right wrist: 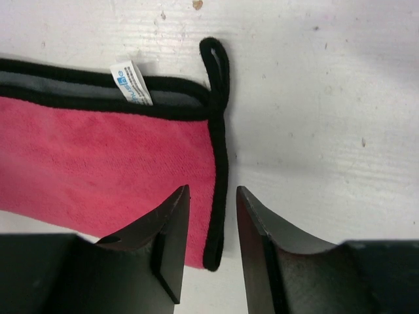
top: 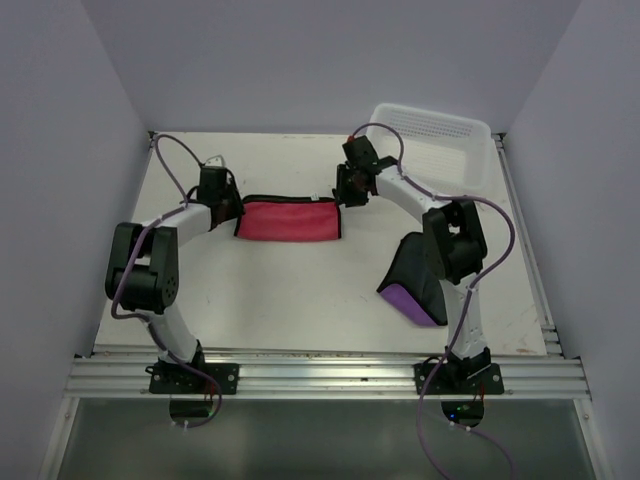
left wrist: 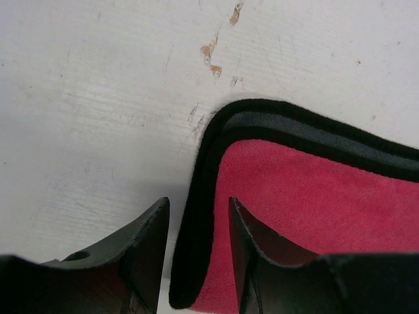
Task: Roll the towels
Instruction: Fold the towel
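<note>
Worktop (top: 300, 300): white and scuffed, carrying both towels and a basket.
Basket (top: 440, 140): white perforated plastic, sitting at the far right corner.
Pink-red towel (top: 290, 219): lying folded flat, black-edged, in the far middle between the two hands.
Purple towel (top: 410, 302): lying crumpled with black fabric at the near right, well apart from the pink-red one.
Left hand (left wrist: 196, 255): standing partly open over the pink-red towel's left edge, fingers straddling the black hem, gripping nothing.
Right hand (right wrist: 213, 248): standing partly open over the right edge, fingers either side of the hem, holding nothing.
Label (right wrist: 131, 82): small white tag sticking up at the towel's far edge.
</note>
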Robot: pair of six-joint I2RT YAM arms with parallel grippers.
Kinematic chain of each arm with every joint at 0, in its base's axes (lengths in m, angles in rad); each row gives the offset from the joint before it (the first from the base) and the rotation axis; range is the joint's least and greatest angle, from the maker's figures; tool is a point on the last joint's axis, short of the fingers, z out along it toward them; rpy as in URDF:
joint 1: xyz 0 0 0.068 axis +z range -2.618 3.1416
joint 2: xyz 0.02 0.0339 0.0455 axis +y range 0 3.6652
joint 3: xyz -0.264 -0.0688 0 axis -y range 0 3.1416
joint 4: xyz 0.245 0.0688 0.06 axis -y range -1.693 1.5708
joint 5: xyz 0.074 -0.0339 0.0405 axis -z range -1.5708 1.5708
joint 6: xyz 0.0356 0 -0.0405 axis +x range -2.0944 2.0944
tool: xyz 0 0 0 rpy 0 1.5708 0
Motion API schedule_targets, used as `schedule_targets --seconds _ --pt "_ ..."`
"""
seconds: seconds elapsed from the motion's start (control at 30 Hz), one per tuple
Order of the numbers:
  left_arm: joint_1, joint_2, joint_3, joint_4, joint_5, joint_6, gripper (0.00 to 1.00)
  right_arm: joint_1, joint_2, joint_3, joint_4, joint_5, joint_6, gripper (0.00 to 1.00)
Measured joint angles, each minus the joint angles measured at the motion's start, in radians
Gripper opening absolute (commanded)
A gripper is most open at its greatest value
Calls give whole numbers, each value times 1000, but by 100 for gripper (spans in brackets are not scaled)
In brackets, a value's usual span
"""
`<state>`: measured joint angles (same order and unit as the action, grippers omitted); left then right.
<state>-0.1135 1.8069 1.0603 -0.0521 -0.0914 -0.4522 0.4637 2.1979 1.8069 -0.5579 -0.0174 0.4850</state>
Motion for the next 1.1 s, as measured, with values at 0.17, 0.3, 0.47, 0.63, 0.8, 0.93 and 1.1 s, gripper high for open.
schedule_targets --seconds 0.17,0.3,0.47,0.63,0.8,0.93,1.1 --pt "0 -97 -53 5 -5 0 40 5 -55 -62 3 -5 0 27" --pt "0 -145 -98 26 13 -2 28 20 -90 -111 12 -12 3 22" --pt "-15 -150 -143 66 51 0 17 56 -95 -148 22 -27 4 18" --pt "-59 -150 -196 102 71 -1 12 89 -95 -190 37 -31 4 17" --pt "-77 -141 -225 104 65 -4 7 98 -95 -245 59 -35 5 16" --pt "-77 -105 -238 120 51 -12 4 97 -95 -277 66 -36 4 17" --pt "-77 -93 -238 149 43 -21 2 97 -95 -278 73 -35 3 17"
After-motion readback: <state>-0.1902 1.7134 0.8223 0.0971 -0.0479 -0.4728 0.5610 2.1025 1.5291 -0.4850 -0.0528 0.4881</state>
